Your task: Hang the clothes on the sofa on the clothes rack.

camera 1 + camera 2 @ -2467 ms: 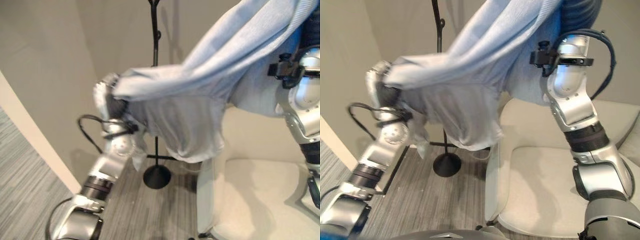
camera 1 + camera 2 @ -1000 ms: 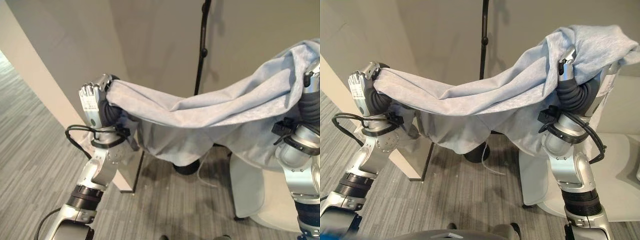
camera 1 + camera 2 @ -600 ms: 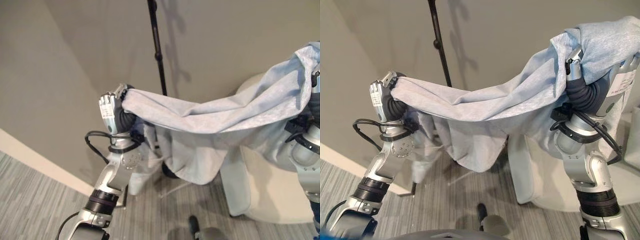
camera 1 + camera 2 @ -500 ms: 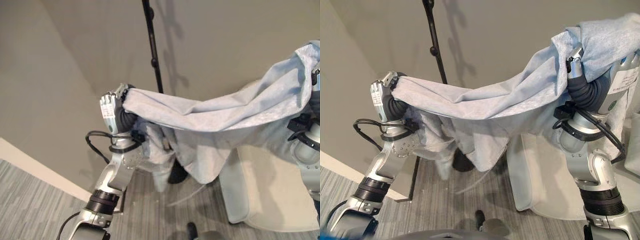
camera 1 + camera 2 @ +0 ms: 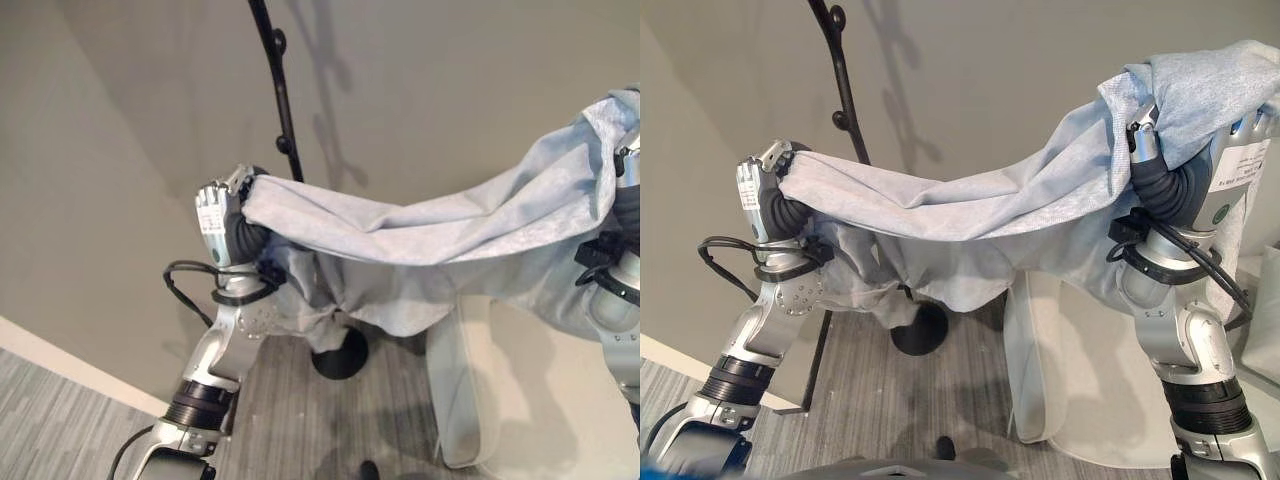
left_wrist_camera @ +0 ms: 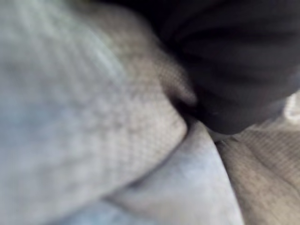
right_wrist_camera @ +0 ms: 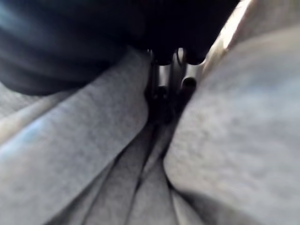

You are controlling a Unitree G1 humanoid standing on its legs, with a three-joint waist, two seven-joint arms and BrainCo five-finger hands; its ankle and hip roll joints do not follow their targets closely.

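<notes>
on the left we see our left hand [image 5: 214, 215] raised in front of the grey wall [image 5: 120, 150], with one end of the pale blue-grey garment [image 5: 420, 235] bunched against it. the cloth comes straight off the top of the hand, and in the left wrist view it [image 6: 93, 126] presses right up against the dark ribbed cover, and the silver fingers themselves show above the fabric, curled nearly closed on it.

just behind and above that hand stands the black clothes rack [image 5: 280, 110], its thin pole with small knobs rising out of the top of the view and its round base [image 5: 340, 358] resting on the grey striped floor [image 5: 60, 440]. the garment hangs in the air in front of the pole, stretched in a sagging band between our two hands, with a loose fold drooping down toward the base; it is not on the rack.

further right, below the cloth, is the white sofa [image 5: 1090, 370].

on the right our right hand [image 5: 1143, 140] is held high with the other end of the garment draped over it. in the right wrist view silver fingers [image 7: 164, 77] show in a crease of the cloth, curled in on a fold.
</notes>
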